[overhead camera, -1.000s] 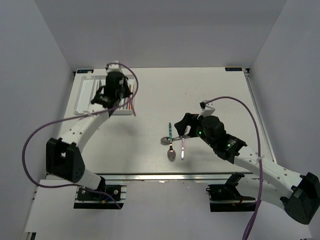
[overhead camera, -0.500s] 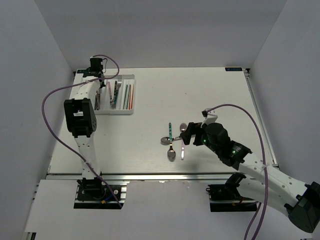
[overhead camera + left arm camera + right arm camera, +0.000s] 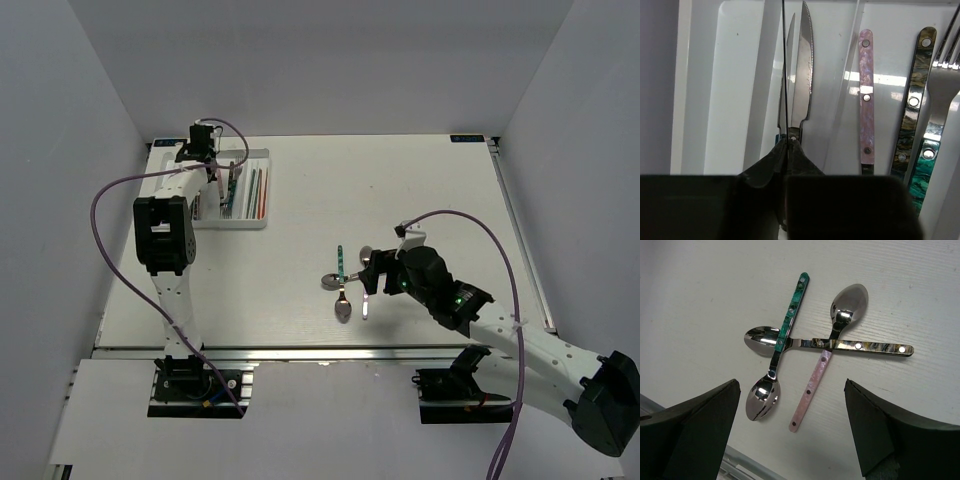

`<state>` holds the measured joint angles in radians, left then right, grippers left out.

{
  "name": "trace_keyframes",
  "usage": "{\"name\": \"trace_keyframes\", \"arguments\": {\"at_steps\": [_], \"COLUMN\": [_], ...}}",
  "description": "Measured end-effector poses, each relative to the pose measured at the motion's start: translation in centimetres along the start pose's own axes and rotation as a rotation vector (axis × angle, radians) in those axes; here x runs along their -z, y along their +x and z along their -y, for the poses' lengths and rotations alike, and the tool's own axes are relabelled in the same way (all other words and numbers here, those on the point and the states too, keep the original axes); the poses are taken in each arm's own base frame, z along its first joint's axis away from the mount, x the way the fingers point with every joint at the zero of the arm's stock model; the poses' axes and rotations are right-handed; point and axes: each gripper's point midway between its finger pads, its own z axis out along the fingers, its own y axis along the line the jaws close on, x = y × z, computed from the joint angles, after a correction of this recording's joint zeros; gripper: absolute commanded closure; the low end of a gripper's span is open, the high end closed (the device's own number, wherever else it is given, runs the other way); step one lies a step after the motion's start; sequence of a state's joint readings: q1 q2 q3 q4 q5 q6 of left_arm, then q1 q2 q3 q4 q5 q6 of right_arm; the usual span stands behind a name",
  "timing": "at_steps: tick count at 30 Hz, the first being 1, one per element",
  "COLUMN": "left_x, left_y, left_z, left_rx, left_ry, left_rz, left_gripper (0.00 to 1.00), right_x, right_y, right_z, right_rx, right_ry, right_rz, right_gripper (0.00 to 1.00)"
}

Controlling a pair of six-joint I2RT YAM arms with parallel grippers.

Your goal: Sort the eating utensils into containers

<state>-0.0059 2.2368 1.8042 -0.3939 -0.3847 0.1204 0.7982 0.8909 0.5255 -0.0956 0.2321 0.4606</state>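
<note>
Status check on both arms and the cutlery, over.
Left gripper shut, low over knives in tray; grip unclear. Right gripper open above three spoons on table. Spoons lie crossed, overlapping; nothing else in the way.

Nothing readable on screen right now. On the white table (image 3: 400, 180), a small blue-marked sticker (image 3: 170, 143) at the far left corner and a second blue-marked sticker (image 3: 466, 138) at the far right, both too tiny to make out. Up close, the patterned riveted utensil handles (image 3: 866, 100) and the white plastic cutlery tray (image 3: 735, 75) carry no lettering.

Handles of the knives (image 3: 801, 75) hide behind the left tool (image 3: 786, 146) (fork (image 3: 941, 90) edge-cropped).
</note>
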Motion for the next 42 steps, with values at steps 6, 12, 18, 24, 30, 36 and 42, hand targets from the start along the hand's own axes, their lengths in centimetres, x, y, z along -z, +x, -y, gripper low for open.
{"name": "trace_keyframes", "arguments": {"at_steps": [6, 12, 18, 24, 30, 36, 42], "left_x": [-0.1, 0.7, 8.0, 26.6, 34.2, 26.1, 27.0], "left_y": [0.1, -0.1, -5.3, -8.2, 1.6, 14.1, 13.5], "left_z": [-0.4, -0.6, -3.2, -7.6, -9.1, -2.7, -1.0], "left_rx": [0.005, 0.061, 0.27, 0.541, 0.603, 0.485, 0.486], "left_ry": [-0.028, -0.031, -0.04, 0.141, 0.185, 0.22, 0.318], "left_rz": [0.002, -0.002, 0.085, 0.405, 0.567, 0.178, 0.197], "left_gripper": [0.32, 0.09, 0.02, 0.02, 0.02, 0.02, 0.02], "right_x": [-0.2, -0.5, -1.7, -3.7, -5.3, -7.4, -8.9], "right_y": [0.2, 0.0, -0.7, -2.4, -1.0, 0.5, 1.6], "right_z": [0.1, 0.0, 0.5, 1.8, 1.2, -0.2, -0.9], "right_rx": [0.008, 0.022, 0.062, 0.138, 0.291, 0.373, 0.201], "right_ry": [0.005, 0.008, 0.062, 0.168, 0.084, 0.007, 0.113], "right_rz": [-0.01, -0.014, -0.06, -0.142, -0.313, -0.432, -0.459], "right_gripper": [0.11, 0.11, 0.11, 0.15, 0.21, 0.28, 0.46]}}
